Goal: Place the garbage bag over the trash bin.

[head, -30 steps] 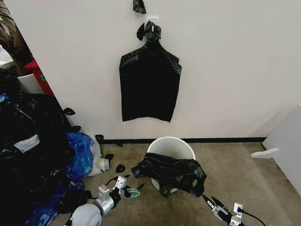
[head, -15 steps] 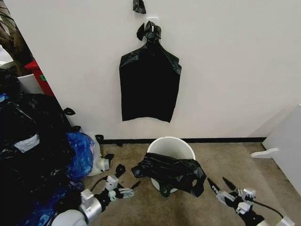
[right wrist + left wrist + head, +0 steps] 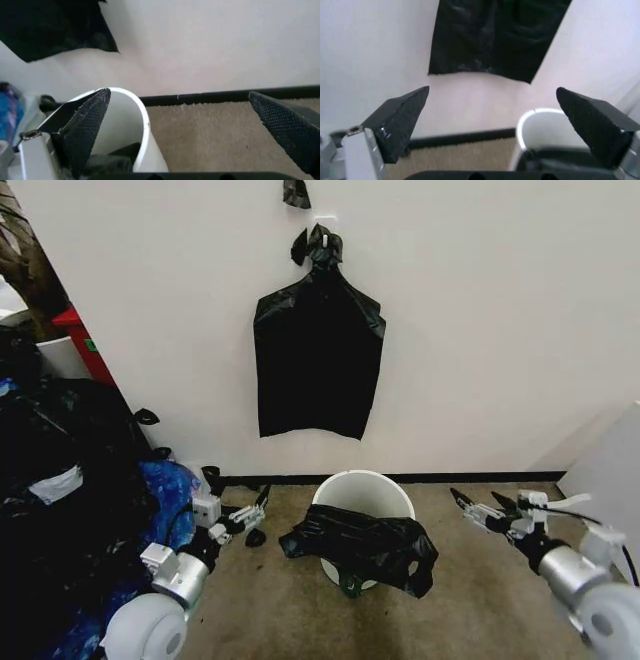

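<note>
We are holding our left gripper (image 3: 250, 512) and right gripper (image 3: 478, 510) wide open beside the trash bin (image 3: 362, 489), probably needing to grab the garbage bag (image 3: 362, 545) between them.

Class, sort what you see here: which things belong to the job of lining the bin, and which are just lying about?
Belong to the job:
crinkly black plastic garbage bag, draped over the near rim
round white plastic trash bin
left gripper, open
right gripper, open

Just lying about:
flat black bags hung on the wall
blue plastic bag
stuffed black sacks
</note>
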`<state>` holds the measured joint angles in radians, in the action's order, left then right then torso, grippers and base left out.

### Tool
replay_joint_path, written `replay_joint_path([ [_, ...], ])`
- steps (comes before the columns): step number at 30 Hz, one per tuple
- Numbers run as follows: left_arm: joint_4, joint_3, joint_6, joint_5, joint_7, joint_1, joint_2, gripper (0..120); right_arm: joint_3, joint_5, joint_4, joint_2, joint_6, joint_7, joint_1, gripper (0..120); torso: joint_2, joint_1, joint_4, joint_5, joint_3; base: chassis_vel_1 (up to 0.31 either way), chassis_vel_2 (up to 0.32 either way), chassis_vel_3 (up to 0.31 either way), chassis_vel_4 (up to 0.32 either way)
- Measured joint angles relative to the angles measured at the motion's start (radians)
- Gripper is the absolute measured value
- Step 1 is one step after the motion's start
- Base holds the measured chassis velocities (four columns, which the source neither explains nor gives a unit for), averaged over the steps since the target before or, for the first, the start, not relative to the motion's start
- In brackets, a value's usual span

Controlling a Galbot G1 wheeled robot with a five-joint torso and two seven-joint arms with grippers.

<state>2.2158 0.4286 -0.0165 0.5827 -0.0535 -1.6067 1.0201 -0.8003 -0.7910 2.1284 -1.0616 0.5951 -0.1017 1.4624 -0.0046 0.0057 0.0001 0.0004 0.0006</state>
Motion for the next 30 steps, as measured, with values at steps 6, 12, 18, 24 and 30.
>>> replay_joint_path([
  [6, 0.062, 0.026, -0.017, -0.037, -0.010, -0.085, 0.033, 100, 0.085, 0.025, -0.065, 0.071, 0.124, -0.068, -0.193, 100, 0.000, 0.000, -0.0005, 0.0003, 0.000, 0.000, 0.000, 0.000, 0.000],
  [12, 0.078, 0.033, -0.017, -0.083, -0.024, -0.109, 0.068, 100, 0.220, 0.035, -0.177, 0.171, 0.147, -0.143, -0.412, 100, 0.000, 0.000, -0.0004, -0.0005, 0.000, 0.000, 0.000, 0.000, 0.000],
  [18, 0.100, 0.035, -0.017, -0.103, -0.018, -0.119, 0.057, 100, 0.516, -0.057, -0.336, 0.327, 0.147, -0.162, -0.651, 100, 0.000, 0.000, -0.0009, 0.0000, 0.000, 0.000, 0.000, 0.000, 0.000],
  [24, 0.107, 0.038, -0.015, -0.109, -0.015, -0.113, 0.064, 100, 0.905, -0.175, -0.455, 0.419, 0.145, -0.223, -0.940, 100, 0.000, 0.000, -0.0011, 0.0000, 0.000, 0.000, 0.000, 0.000, 0.000],
  [30, 0.113, 0.034, -0.014, -0.095, -0.008, -0.098, 0.062, 100, 1.192, -0.194, -0.553, 0.391, 0.144, -0.236, -1.166, 100, 0.000, 0.000, -0.0007, -0.0005, 0.000, 0.000, 0.000, 0.000, 0.000],
])
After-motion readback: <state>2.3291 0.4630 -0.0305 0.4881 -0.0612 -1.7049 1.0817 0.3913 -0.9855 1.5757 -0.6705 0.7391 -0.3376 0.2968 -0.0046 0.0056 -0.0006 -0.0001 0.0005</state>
